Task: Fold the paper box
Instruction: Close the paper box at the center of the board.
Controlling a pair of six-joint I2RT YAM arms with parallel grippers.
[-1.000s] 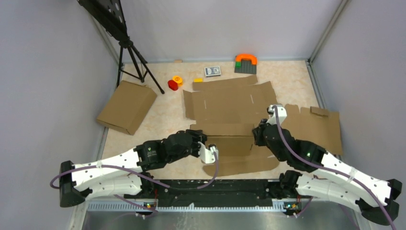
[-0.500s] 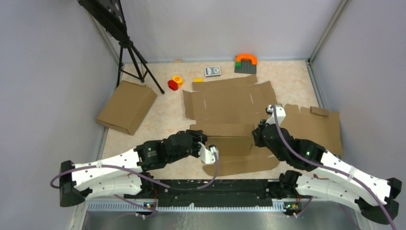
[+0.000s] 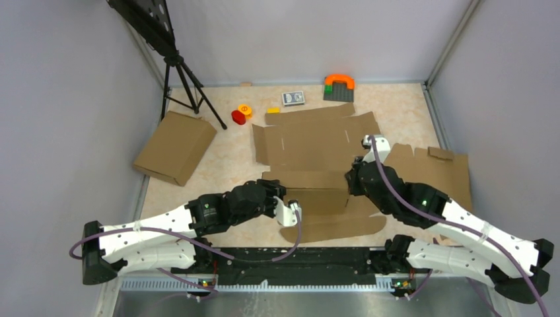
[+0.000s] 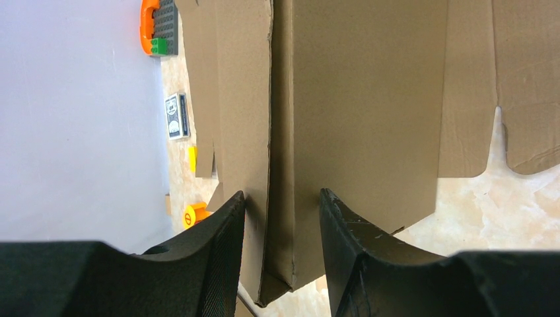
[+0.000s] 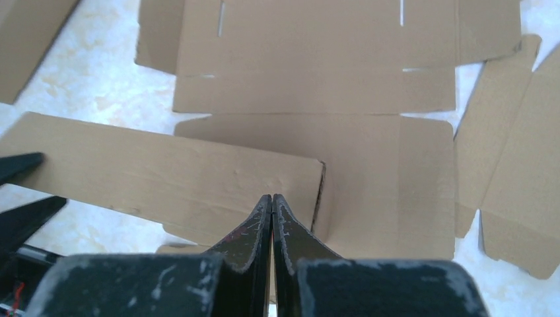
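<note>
The paper box [image 3: 310, 142] is a large brown die-cut sheet lying in the middle of the table. Its near panel is folded up into a double wall [image 3: 310, 188]. My left gripper [image 3: 280, 193] is at the wall's left end. In the left wrist view the gripper [image 4: 282, 198] has one finger against each outer face of the folded wall [image 4: 356, 119]. My right gripper [image 3: 352, 179] is at the wall's right end. In the right wrist view it [image 5: 272, 198] is shut and empty, with its tips against the raised flap [image 5: 165, 172] near its corner.
A second die-cut cardboard sheet [image 3: 436, 175] lies at the right. A plain cardboard slab [image 3: 175, 146] lies at the left beside a tripod [image 3: 181, 79]. A red cylinder [image 3: 238, 117], a yellow disc [image 3: 245, 109], a card deck [image 3: 293, 98] and an orange-topped brick [image 3: 339, 87] sit at the back.
My right gripper and wrist have risen a little at the wall's right end. The left arm has not moved.
</note>
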